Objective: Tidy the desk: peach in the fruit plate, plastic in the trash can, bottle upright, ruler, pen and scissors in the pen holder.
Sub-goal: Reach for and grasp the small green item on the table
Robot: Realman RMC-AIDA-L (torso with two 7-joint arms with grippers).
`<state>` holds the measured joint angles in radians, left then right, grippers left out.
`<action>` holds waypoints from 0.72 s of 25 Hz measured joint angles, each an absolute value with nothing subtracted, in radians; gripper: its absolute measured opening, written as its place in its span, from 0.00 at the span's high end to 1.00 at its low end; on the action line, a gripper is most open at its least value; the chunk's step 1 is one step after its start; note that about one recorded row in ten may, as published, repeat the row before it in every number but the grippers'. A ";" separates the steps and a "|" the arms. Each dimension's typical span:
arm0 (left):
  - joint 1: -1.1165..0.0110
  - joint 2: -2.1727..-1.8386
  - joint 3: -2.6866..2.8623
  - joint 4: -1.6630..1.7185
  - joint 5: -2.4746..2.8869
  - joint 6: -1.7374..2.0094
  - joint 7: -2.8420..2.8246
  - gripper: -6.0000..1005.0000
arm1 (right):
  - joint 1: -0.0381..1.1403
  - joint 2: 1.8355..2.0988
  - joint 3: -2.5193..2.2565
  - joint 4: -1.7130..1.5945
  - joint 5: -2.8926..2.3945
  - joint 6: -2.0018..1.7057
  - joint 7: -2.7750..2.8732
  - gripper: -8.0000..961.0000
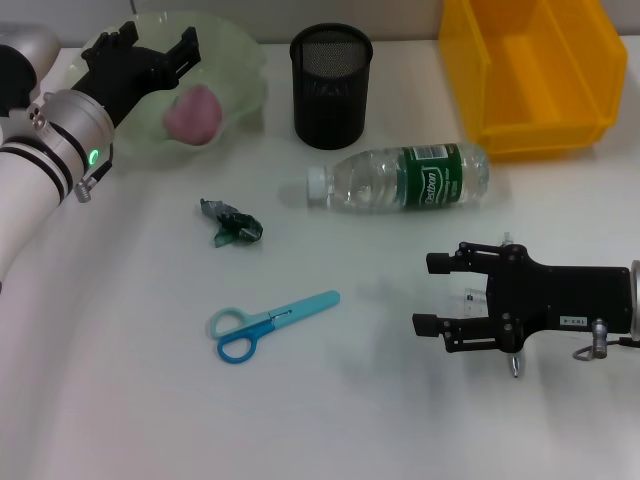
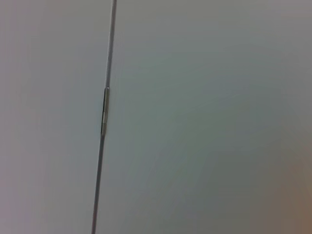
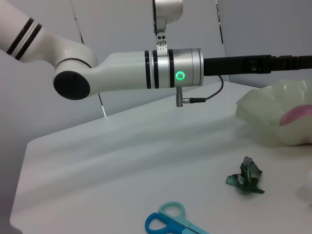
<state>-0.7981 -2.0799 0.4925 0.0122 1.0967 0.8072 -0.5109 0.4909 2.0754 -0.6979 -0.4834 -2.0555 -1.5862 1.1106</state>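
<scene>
A pink peach (image 1: 193, 113) lies in the pale green fruit plate (image 1: 240, 70) at the back left; the plate also shows in the right wrist view (image 3: 278, 114). My left gripper (image 1: 150, 42) is open above the plate, just beyond the peach, holding nothing. A crumpled green plastic scrap (image 1: 232, 224) lies on the table, also in the right wrist view (image 3: 246, 176). Blue scissors (image 1: 268, 323) lie in front of it. A clear bottle (image 1: 405, 178) with a green label lies on its side. The black mesh pen holder (image 1: 331, 85) stands behind it. My right gripper (image 1: 432, 294) is open at the right front.
A yellow bin (image 1: 530, 70) stands at the back right. The white table (image 1: 330, 420) is bare along the front. The left wrist view shows only a blank wall. A ruler and a pen are partly in view.
</scene>
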 joint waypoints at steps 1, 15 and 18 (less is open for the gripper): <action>-0.798 -2.080 0.492 0.012 1.097 0.807 -0.511 0.17 | 0.491 2.075 -0.697 -0.483 -2.056 -1.586 1.111 0.14; -0.707 -2.071 0.736 0.185 1.295 1.127 -0.918 0.17 | 0.491 2.074 -0.696 -0.483 -2.056 -1.587 1.111 0.14; -0.691 -2.069 0.782 0.220 1.304 1.162 -0.959 0.17 | 0.490 2.073 -0.696 -0.483 -2.056 -1.587 1.111 0.14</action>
